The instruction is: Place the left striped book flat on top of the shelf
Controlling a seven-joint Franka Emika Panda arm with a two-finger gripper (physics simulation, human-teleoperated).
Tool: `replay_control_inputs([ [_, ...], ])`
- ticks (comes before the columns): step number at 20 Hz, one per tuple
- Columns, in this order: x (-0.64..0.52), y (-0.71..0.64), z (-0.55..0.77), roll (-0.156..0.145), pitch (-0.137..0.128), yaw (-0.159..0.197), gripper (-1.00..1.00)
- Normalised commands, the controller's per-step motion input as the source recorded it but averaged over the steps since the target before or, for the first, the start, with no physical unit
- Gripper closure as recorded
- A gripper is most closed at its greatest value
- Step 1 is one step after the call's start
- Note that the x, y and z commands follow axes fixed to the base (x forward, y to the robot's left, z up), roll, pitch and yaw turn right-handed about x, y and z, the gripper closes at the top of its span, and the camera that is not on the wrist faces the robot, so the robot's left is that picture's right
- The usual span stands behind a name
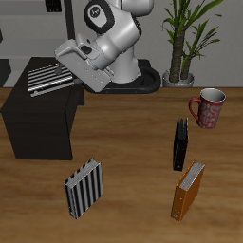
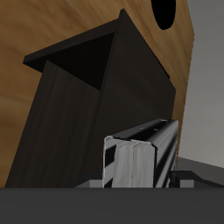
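Above the shelf (image 1: 43, 119), in the exterior view, the left striped book (image 1: 49, 76) lay nearly flat, tilted a little, just over the black cabinet's top near its back edge, with one end of it at the gripper (image 1: 68, 68). The white arm (image 1: 109, 38) reached down toward that end from the base at the back of the wooden worktop (image 1: 133, 142). From this angle I could not tell whether the book was already resting on the top or was a little above it. A second striped book (image 1: 84, 187) stood upright nearer the worktop's front edge, well apart from the shelf. A black book (image 1: 179, 142) and an orange-brown book (image 1: 188, 190) stood upright farther along, with a red mug (image 1: 209, 106) behind them and a potted plant (image 1: 185, 38) at the back. In the wrist view, the striped book's edge (image 2: 140, 157) sat close under the camera, with the fingers clamped on it, their dark housing at either side. Beyond it the shelf's black body (image 2: 96, 96) stood against the worktop's wood (image 2: 35, 44).
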Motion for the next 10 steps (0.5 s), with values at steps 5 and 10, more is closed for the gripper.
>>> replay_control_inputs([
  [5,0.10,0.31,-0.08,0.092,0.007,-0.001,-1.00],
  [10,0.19,0.16,-0.04,0.080,-0.004,-0.028,-1.00],
])
